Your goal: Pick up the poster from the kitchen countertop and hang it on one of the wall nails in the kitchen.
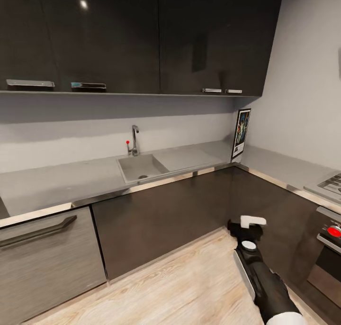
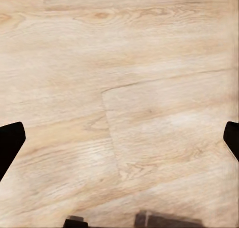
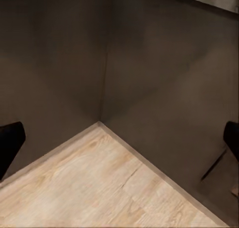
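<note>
The framed, white-bordered Star Wars poster [image 1: 241, 134] leans upright in the grey metallic countertop [image 1: 71, 180] corner at two o'clock, awaiting pickup. Both grippers [image 2: 119, 138] [image 3: 119, 138] gape wide, empty.

poster [image 1: 241, 134]: dark blue picture with colourful figures, white border, thin black frame
desk [image 1: 71, 180]: smooth matt grey, bright metallic front edge
sink [image 1: 140, 167]: same grey as the desk
tap [image 1: 135, 140]: chrome, with a small red knob beside it
upper cabinets [image 1: 142, 36]: glossy black
lower cabinets [image 1: 161, 216]: dark brown-grey
floor [image 2: 119, 108]: pale wood grain
wall [image 1: 303, 78]: plain light grey
right end effector [image 1: 251, 221]: black with a white tip
</note>
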`<state>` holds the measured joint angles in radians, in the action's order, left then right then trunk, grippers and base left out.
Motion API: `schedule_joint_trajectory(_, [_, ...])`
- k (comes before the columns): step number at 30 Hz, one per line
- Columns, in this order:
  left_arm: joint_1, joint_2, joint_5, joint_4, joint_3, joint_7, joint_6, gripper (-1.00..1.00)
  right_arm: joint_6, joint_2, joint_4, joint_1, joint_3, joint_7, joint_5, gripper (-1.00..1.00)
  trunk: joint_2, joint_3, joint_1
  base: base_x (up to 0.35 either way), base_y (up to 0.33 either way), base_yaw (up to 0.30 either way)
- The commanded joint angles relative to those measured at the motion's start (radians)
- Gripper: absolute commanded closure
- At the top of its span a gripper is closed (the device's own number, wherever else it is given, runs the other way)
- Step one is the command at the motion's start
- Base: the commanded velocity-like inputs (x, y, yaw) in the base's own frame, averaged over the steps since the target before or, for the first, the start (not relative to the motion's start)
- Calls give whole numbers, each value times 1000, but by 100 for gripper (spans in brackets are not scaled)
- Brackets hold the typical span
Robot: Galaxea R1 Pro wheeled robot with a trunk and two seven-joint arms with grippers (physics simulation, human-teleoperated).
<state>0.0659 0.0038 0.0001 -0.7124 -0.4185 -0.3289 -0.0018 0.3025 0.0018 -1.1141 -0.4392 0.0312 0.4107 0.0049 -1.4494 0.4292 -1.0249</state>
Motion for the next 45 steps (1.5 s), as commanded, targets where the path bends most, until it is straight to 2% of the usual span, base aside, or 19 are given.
schedule_joint_trajectory(1, [0, -1, -1, -1, -14, -21, 0, -100, 35, 5, 8, -54, 4, 10, -1, -100, -1, 1, 0, 0, 0, 0])
schedule_joint_trajectory(4, [0, -1, -1, -1, -22, -33, 0, -100, 58, 12, 46, -133, 7, 15, -1, -100, -1, 1, 0, 2, -2, 0])
schedule_joint_trajectory(5, [0, -1, -1, -1, -25, -38, 0, -100, 66, 15, 83, -179, 7, 17, 0, -100, -1, 1, 0, 25, -23, 0])
schedule_joint_trajectory(10, [0, -1, -2, -2, -30, -45, 2, -100, 75, 18, 160, -256, 8, 21, 1, -100, -1, 1, 0, 124, -108, 0])
schedule_joint_trajectory(20, [0, -1, -2, -1, -31, -47, 3, -100, 78, 20, 184, -289, 9, 24, 2, -100, -1, 1, 0, 246, -206, 0])
schedule_joint_trajectory(23, [0, -1, -2, 0, -31, -47, 2, -100, 79, 20, 185, -312, 9, 44, 1, -100, -1, 1, 0, 266, -217, 0])
schedule_joint_trajectory(28, [0, -1, -2, -1, -31, -48, 3, -100, 86, 51, 196, -379, 9, 112, 2, -100, -1, 1, 0, 286, -184, 0])
schedule_joint_trajectory(33, [0, -1, -2, -2, -31, -48, 3, -100, 92, 69, 208, -423, 9, 128, 3, -100, -1, 1, 0, 316, -87, 0])
schedule_joint_trajectory(45, [0, 1, -1, -1, -34, -49, 5, -100, 118, 70, 211, -438, 9, 130, 2, -100, -1, 1, 0, 305, -8, 0])
